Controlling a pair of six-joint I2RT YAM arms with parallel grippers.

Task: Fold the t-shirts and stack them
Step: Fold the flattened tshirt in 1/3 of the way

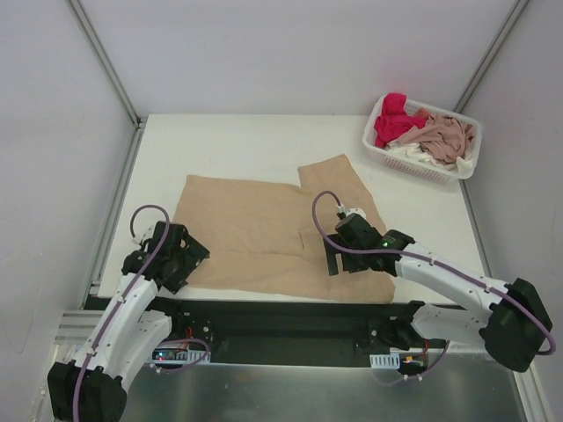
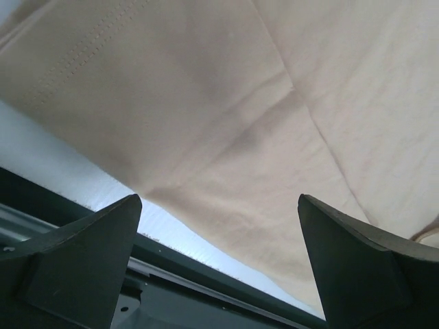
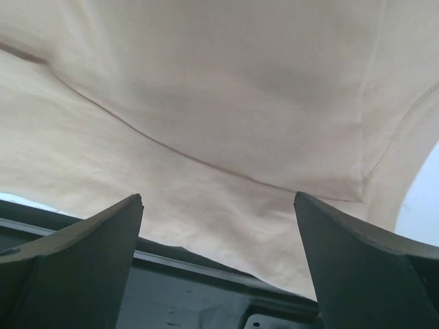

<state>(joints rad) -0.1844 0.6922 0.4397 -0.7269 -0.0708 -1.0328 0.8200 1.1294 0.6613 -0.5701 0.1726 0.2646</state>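
While the tan shirt point(image 1: 264, 237) lay spread flat mid-frame on the table point(image 1: 229, 141), other shirts point(image 1: 396, 119) sat heaped in the basket point(image 1: 413, 169), upper right. Left gripper point(image 1: 183, 255) at the shirt's lower-left edge and right gripper point(image 1: 341, 257) over its lower right both gaped wide, holding nothing. Best bet: pinch both near corners together, then fold evenly.

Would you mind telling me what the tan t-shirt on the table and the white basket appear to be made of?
The tan t-shirt looks like soft, matte cloth, probably cotton knit: it lies limp with creases and stitched seams. The white basket seems rigid moulded plastic, judging by its openwork lattice wall.
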